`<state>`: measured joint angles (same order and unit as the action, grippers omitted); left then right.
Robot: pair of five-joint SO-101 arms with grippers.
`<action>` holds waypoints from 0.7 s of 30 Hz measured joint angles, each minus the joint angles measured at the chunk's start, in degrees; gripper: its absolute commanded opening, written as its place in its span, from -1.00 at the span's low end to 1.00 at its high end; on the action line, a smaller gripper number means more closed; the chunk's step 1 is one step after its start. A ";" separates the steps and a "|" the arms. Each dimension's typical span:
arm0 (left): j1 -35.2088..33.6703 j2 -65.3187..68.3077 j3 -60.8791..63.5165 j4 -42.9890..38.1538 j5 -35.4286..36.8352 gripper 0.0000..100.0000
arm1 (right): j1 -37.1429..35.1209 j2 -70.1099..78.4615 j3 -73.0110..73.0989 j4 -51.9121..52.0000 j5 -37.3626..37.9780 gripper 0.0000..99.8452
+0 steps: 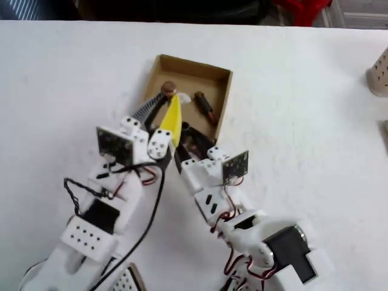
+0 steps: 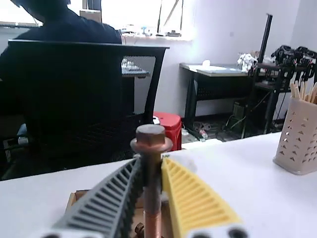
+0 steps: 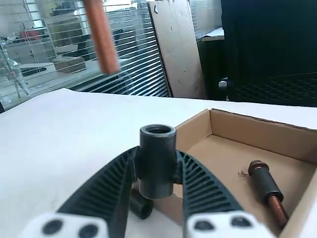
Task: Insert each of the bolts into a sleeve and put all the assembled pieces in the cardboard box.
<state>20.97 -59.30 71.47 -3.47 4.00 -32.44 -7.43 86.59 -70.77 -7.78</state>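
My left tool (image 2: 150, 162) is pinching a copper bolt (image 2: 151, 138) between its grey finger and its yellow finger. The bolt stands upright with its flanged head above the fingertips. From above, it hangs over the 9 o'clock side of the cardboard box (image 1: 194, 65). The box sits open on the white worktop (image 1: 303, 151), at about 12 o'clock from both my arms.

My right tool (image 3: 157, 159) is closed around a dark sleeve (image 3: 157, 141). Its two black ribbed fingers grip the sleeve from either side. The sleeve stands upright with its open mouth facing up, just outside the box at its 6 o'clock edge. The shaft of the bolt hangs higher than the sleeve's mouth and off to one side of it. The two are apart and the bolt is not yet inside.

One assembled piece (image 1: 205, 106), a bolt already in its sleeve, lies flat on the box floor toward the 3 o'clock wall. A second loose sleeve (image 3: 141, 206) lies on its side on the worktop, beneath my right tool and close to the box.

A perforated cream holder (image 1: 379, 73) stands at the worktop's 3 o'clock edge, well apart from the box.
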 measured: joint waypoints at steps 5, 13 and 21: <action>0.00 8.79 -4.13 0.00 0.35 -0.96 | 0.00 0.00 0.00 0.00 0.00 -0.97; 1.23 9.58 -4.22 -0.97 0.35 -0.96 | 0.00 0.00 0.00 0.00 0.35 -0.97; 2.73 9.93 -4.22 -1.05 0.35 -0.96 | 0.00 0.00 0.00 0.00 0.35 -0.97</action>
<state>23.69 -49.36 67.25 -4.53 4.35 -32.44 -7.43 86.59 -70.77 -7.43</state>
